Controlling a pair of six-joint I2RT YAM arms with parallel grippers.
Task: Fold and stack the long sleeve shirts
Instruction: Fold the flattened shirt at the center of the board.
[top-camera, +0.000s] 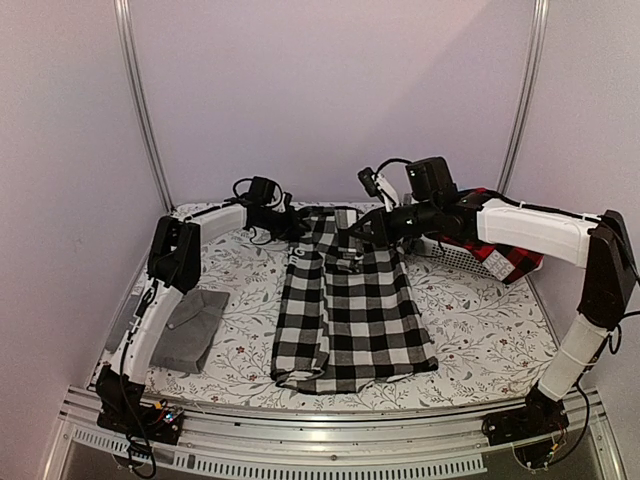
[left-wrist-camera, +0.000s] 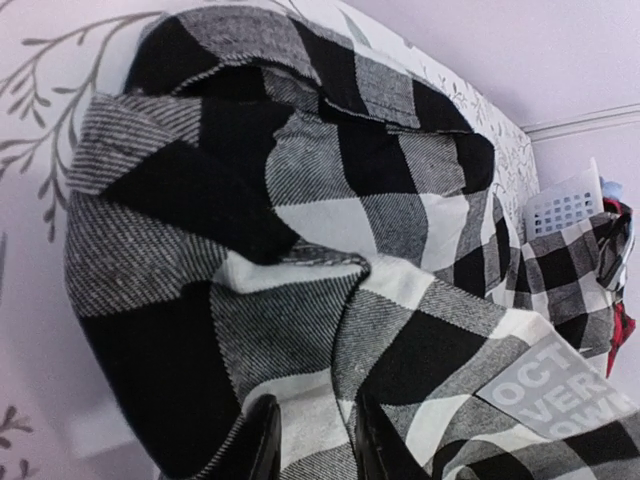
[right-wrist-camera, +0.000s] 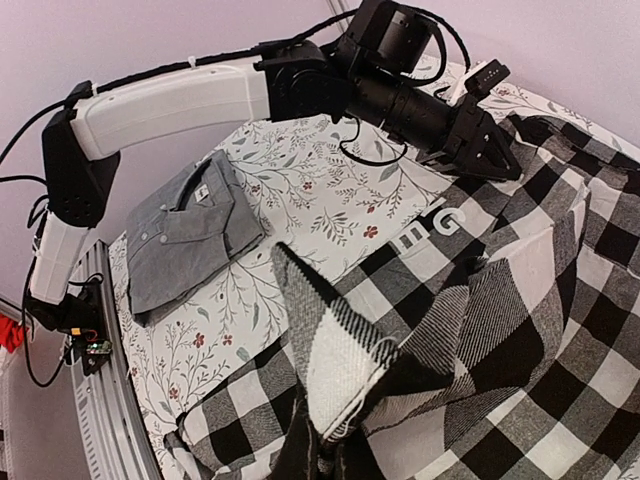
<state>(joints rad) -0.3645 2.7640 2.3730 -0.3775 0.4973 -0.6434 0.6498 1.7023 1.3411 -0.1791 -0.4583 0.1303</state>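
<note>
The black-and-white check shirt lies lengthwise in the middle of the table, with white lettering near its far end. My left gripper pinches its far left edge; in the left wrist view cloth fills the gap between the fingers. My right gripper is shut on the far middle and lifts a fold; its fingers show, with cloth between their tips. The grey shirt lies folded at the left, also in the right wrist view. The red-and-black check shirt lies at the back right.
A white plastic basket lies at the back right under the red-and-black shirt, and shows in the left wrist view. The table has a floral cover. Purple walls and metal posts close in the back and sides.
</note>
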